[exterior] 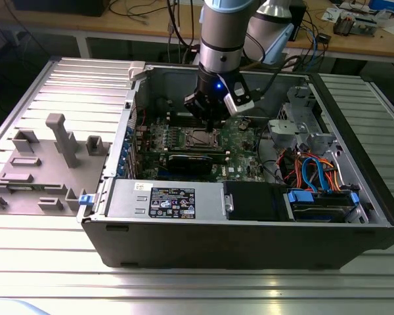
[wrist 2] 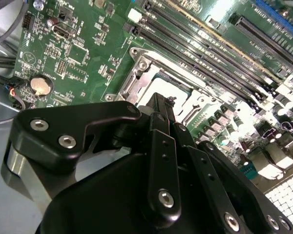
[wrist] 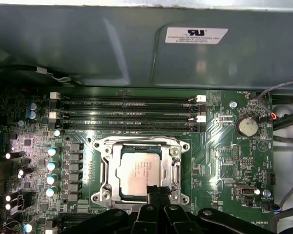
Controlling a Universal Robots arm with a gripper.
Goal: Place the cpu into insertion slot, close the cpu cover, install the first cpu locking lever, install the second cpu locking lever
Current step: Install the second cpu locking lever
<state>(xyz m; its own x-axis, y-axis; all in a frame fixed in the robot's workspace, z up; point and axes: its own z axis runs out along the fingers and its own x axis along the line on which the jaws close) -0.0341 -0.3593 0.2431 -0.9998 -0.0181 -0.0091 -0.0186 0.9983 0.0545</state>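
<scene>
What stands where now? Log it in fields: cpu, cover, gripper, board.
cpu: cpu lies flat, metal top up, inside the cover's window
cover: cpu cover lowered flat around the chip
gripper: gripper fingers together, tips at one edge of the cover; contact cannot be told
board: green motherboard inside the open computer case

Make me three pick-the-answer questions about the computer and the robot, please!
1. Where is the cpu?
A. in the insertion slot
B. on the grey rack
C. in the gripper

2. What colour is the motherboard?
A. red
B. green
C. white

3. How is the cpu cover?
A. missing
B. standing open
C. lying flat around the chip

Answers: 1 A, the silver chip sits inside the socket. 2 B, the board is green in both wrist views. 3 C, the metal frame lies flat, framing the chip, with the gripper at its edge.
</scene>
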